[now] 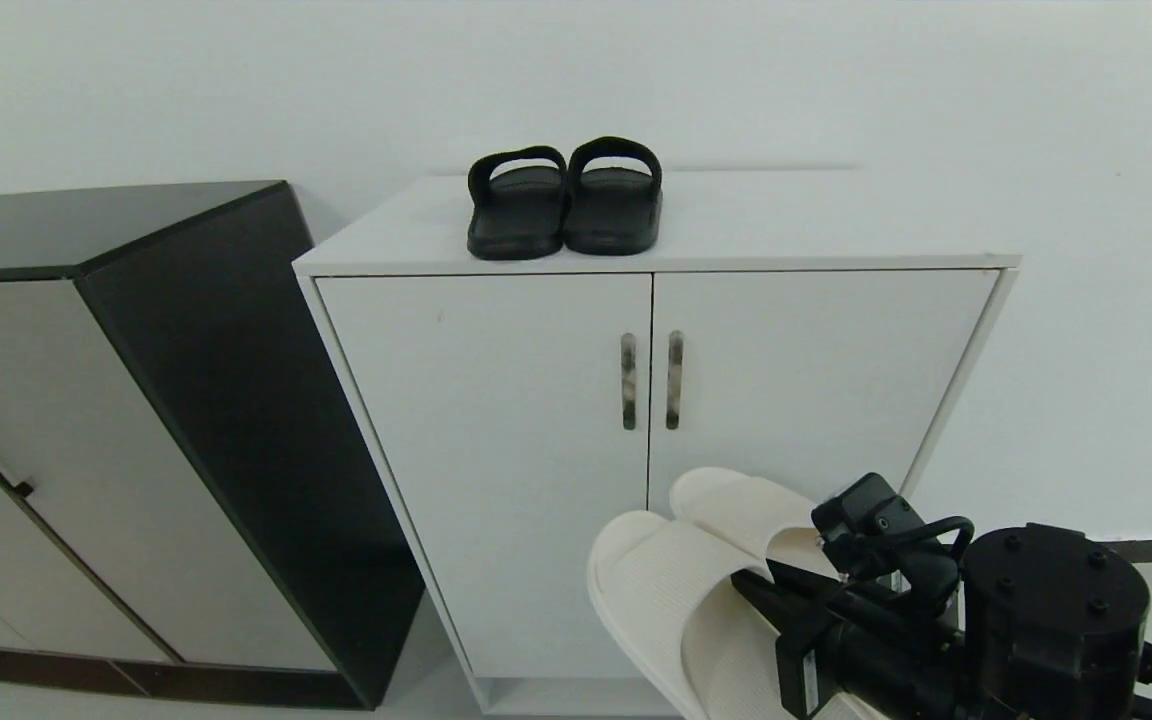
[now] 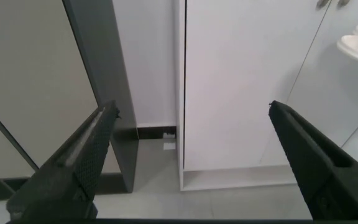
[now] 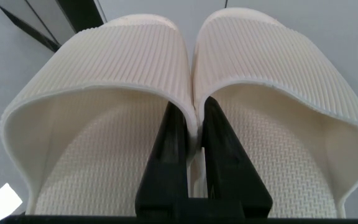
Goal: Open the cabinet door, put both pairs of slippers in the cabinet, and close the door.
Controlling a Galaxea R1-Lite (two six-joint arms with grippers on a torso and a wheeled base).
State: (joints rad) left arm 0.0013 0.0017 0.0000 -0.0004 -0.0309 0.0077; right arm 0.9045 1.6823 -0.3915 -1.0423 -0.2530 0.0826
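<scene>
While the black slippers point(image 1: 564, 200) sit atop the closed cabinet point(image 1: 496, 450), the right pincer point(image 3: 196, 121) grips the white slippers point(image 1: 676, 585) by their straps before it, the left pincer point(image 2: 191, 109) gaping wide.

The cream slippers point(image 1: 676, 590) are showing fine ribs on the straps and a small zigzag pattern inside. The other slippers point(image 1: 526, 210) are looking plain black, the cabinet point(image 1: 496, 450) white, its handles point(image 1: 628, 380) grey.
</scene>
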